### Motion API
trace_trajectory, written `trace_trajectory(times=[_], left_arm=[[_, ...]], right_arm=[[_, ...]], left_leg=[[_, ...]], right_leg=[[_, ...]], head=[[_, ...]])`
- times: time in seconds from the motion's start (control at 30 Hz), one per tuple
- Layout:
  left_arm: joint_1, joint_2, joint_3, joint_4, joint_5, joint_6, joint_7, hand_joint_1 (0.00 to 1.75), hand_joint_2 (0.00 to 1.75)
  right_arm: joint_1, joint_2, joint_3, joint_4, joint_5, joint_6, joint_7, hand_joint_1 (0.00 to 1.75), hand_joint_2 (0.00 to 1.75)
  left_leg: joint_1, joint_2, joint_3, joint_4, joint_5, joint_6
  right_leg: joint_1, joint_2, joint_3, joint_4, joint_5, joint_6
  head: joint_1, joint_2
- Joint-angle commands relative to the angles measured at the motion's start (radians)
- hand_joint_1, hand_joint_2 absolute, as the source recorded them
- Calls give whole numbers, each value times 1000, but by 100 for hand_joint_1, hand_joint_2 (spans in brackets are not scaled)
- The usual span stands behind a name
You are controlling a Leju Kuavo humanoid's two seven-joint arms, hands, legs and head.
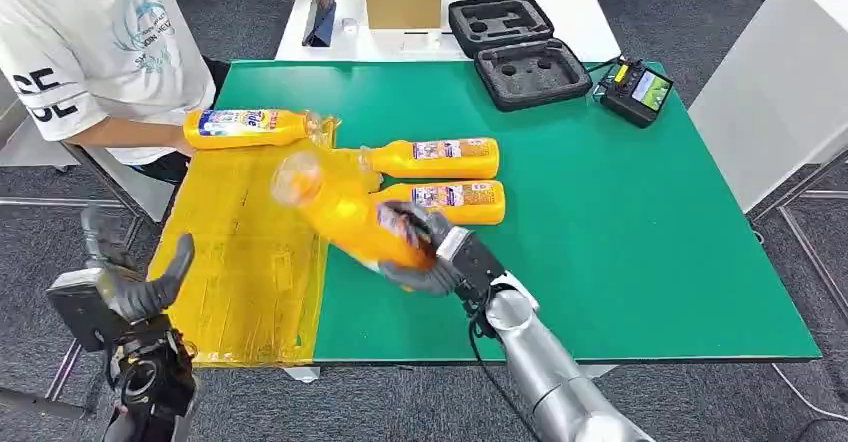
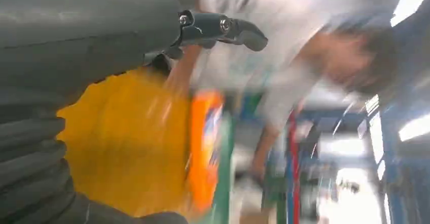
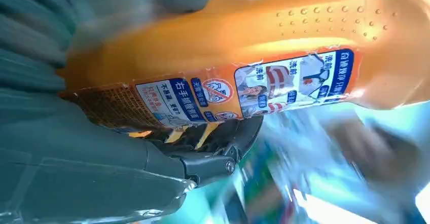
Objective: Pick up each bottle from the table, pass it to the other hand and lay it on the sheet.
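Orange was the bottle (image 1: 345, 212) the right robot hand (image 1: 425, 250) gripped by its base, tilted above the yellow sheet (image 1: 240, 262), cap toward the left robot hand (image 1: 140, 282), which waited with fingers spread, I think for the handover. I counted four bottles: one held, one on the sheet (image 1: 245, 127), two on the green bench (image 1: 620, 222).

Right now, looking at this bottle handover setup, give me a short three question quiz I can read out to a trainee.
1. True or false: the right hand holds an orange bottle.
2. How many bottles lie on the green table, off the yellow sheet?
3. What is the left hand doing? A) gripping a bottle B) open, holding nothing C) pressing the sheet

Key: 1 true. 2 two. 3 B.
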Motion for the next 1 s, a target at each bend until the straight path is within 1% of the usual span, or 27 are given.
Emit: trace_trajectory(times=[0.03,0.1,0.13,0.17,0.2,0.27,0.3,0.37,0.4,0.5,0.53,0.57,0.67,0.7,0.73,0.77,0.8,0.83,0.87,1.0], left_arm=[[61,-20,-45,14,128,-257,83,0,175],[69,-23,-86,-12,116,-276,87,0,175],[74,-27,-97,-26,114,-274,91,0,175],[78,-22,-114,-35,114,-287,99,0,175],[84,-5,-164,-49,100,-331,114,0,175],[89,-11,-194,-64,96,-343,123,0,175],[89,-4,-229,-69,81,-356,130,0,175],[85,-4,-250,-71,74,-361,134,0,175],[72,8,-283,-61,62,-376,144,0,175],[21,18,-321,-24,51,-374,146,0,175],[13,18,-321,-20,51,-372,147,0,175],[9,19,-320,-17,51,-371,147,0,175],[8,24,-321,-11,51,-372,147,0,175],[10,25,-322,-12,51,-371,147,0,175],[7,26,-322,-11,49,-367,144,0,175],[-5,27,-325,-4,49,-364,142,0,175],[-29,28,-330,14,45,-358,144,0,175],[-45,29,-335,29,42,-352,148,0,175],[-62,29,-339,50,49,-351,160,0,175],[-114,33,-358,121,74,-352,170,0,175]], right_arm=[[44,14,-1,-99,-60,-123,-2,175,175],[47,11,-1,-74,-73,-127,-6,175,175],[47,12,-2,-67,-79,-131,-8,175,175],[43,10,1,-45,-83,-129,-7,175,175],[37,11,2,-19,-89,-129,-8,175,175],[32,15,3,11,-98,-135,-8,175,175],[27,20,8,44,-101,-136,-7,175,175],[25,24,21,64,-101,-130,-8,175,175],[28,28,49,95,-95,-110,-8,175,175],[41,51,112,123,-57,-118,-8,175,175],[44,56,116,122,-55,-124,-8,175,175],[45,58,117,122,-55,-127,-8,175,175],[39,53,121,126,-63,-128,-8,175,175],[38,50,122,127,-65,-127,-8,175,175],[34,51,129,139,-72,-109,-8,175,175],[30,51,154,151,-54,-101,-8,175,175],[34,63,173,163,-38,-114,-8,175,175],[34,73,185,179,-43,-98,-8,175,175],[37,75,216,184,-16,-111,-8,175,175],[39,92,279,212,-14,-94,-8,175,175]], left_leg=[[0,-2,5,-1,-2,-1],[0,-2,2,0,-1,0],[0,-3,4,-1,-2,-1],[0,-2,2,0,-1,-1],[1,-2,4,0,-3,-1],[0,-2,2,0,-1,-1],[1,-2,4,0,-3,-1],[1,-2,2,-1,-1,-1],[1,-2,4,-1,-2,-1],[1,-1,3,-1,-1,-1],[1,-2,2,-1,-1,-1],[1,-2,4,-1,-2,-1],[1,-2,2,-1,-1,-1],[1,-2,4,-1,-2,-1],[1,-2,3,-1,-2,-1],[1,-1,2,-1,-1,-1],[1,-1,4,-1,-2,-1],[1,-2,3,-1,-1,-1],[1,-2,2,-1,-1,-1],[1,-3,3,-2,-1,-1]], right_leg=[[0,-1,6,-1,-3,0],[0,-1,2,-1,-1,0],[0,-2,4,-1,-2,0],[0,-1,3,-1,-2,0],[1,-1,5,0,-3,-1],[0,-1,2,-1,-1,0],[1,0,5,-1,-2,-1],[0,0,3,-1,-1,0],[0,-1,5,-1,-2,-1],[0,0,4,-1,-1,-1],[1,0,3,-1,-1,-1],[1,0,5,-1,-2,-1],[1,-1,2,-1,-1,-1],[1,0,4,-1,-2,-1],[1,0,3,-1,-1,-1],[0,0,2,-1,-1,0],[1,1,4,-1,-2,-1],[1,0,3,-1,-1,-1],[1,-1,2,-1,-1,-1],[1,-1,3,-1,-1,-1]], head=[[0,0],[0,0],[0,0],[0,0],[0,0],[0,0],[0,0],[0,0],[0,0],[0,0],[0,0],[0,0],[0,0],[0,0],[0,0],[0,0],[0,0],[0,0],[0,0],[0,0]])
